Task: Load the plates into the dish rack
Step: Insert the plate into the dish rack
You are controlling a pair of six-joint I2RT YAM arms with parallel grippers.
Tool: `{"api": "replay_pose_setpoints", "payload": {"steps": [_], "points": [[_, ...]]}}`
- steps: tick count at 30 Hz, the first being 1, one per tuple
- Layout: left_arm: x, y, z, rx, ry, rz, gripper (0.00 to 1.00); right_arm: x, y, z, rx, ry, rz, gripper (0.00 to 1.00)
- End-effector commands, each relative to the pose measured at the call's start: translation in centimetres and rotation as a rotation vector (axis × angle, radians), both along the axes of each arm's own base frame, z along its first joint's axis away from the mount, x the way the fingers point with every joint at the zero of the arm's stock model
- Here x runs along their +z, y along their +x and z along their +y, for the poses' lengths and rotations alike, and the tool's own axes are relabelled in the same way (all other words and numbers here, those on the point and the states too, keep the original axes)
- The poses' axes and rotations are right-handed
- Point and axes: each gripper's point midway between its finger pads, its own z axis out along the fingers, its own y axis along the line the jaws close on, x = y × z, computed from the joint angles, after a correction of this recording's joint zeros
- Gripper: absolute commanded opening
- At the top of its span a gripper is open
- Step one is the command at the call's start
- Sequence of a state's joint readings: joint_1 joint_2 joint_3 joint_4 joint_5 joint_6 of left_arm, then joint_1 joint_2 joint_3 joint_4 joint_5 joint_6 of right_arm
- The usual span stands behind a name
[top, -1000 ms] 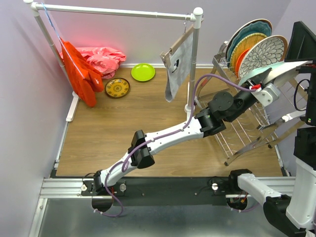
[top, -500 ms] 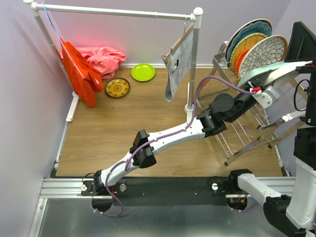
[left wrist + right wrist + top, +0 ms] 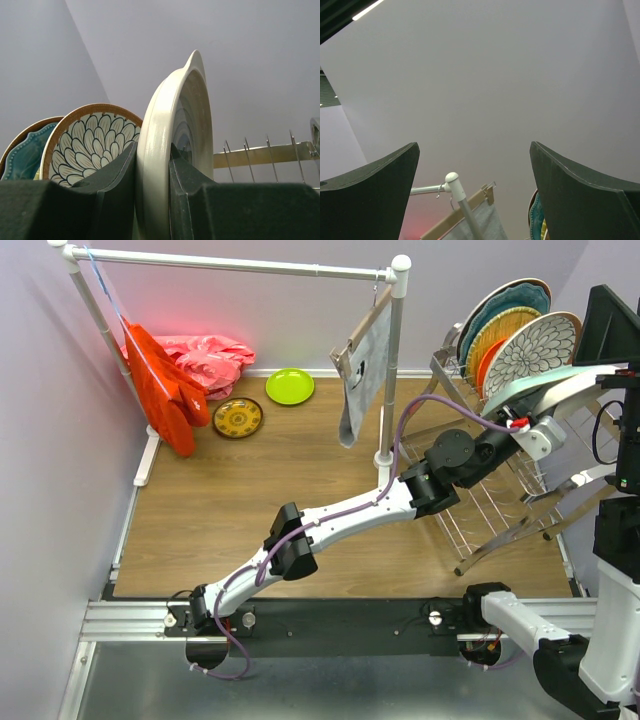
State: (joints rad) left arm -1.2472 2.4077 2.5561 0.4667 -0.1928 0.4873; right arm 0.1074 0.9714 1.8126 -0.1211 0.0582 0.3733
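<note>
Jaws of the left gripper (image 3: 154, 172) pinch the lower rim of the mint tray (image 3: 172, 115), one pad on each face; the right gripper (image 3: 475, 165) gapes wide on nothing, so your left arm alone is at the work. Dish rack (image 3: 480, 502): right side of the table (image 3: 250, 500), tilted, its free tines below the wrist and nearer you. Racked plates stand on edge at its far end, and the floral plate (image 3: 535, 348) is just behind the tray, face parallel. Tray: carried on edge over the rack, long axis running up and away from the jaws, handle tab uppermost. Your coming move, by judgement, is a release of the tray into the rack. Lime green plate (image 3: 289, 386) and patterned plate (image 3: 238, 418) lie flat, close together at far left.
</note>
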Motion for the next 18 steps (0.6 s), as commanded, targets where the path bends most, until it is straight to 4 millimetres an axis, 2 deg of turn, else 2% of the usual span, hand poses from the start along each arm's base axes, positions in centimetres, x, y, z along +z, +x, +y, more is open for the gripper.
{"api": "replay_pose_setpoints", "payload": {"steps": [1,10,18], "points": [[-0.68,1.23,0.24,0.049,0.011,-0.022,0.00,0.03,-0.34,-0.33,-0.015,0.006,-0.008,1.00],[-1.24,1.38,0.14,0.060,0.049,-0.033,0.00,0.10,-0.47,-0.46,-0.021,0.009,-0.010,1.00],[-1.18,1.23,0.10,0.052,0.061,-0.035,0.14,0.03,-0.43,-0.63,-0.029,0.013,-0.008,1.00]]}}
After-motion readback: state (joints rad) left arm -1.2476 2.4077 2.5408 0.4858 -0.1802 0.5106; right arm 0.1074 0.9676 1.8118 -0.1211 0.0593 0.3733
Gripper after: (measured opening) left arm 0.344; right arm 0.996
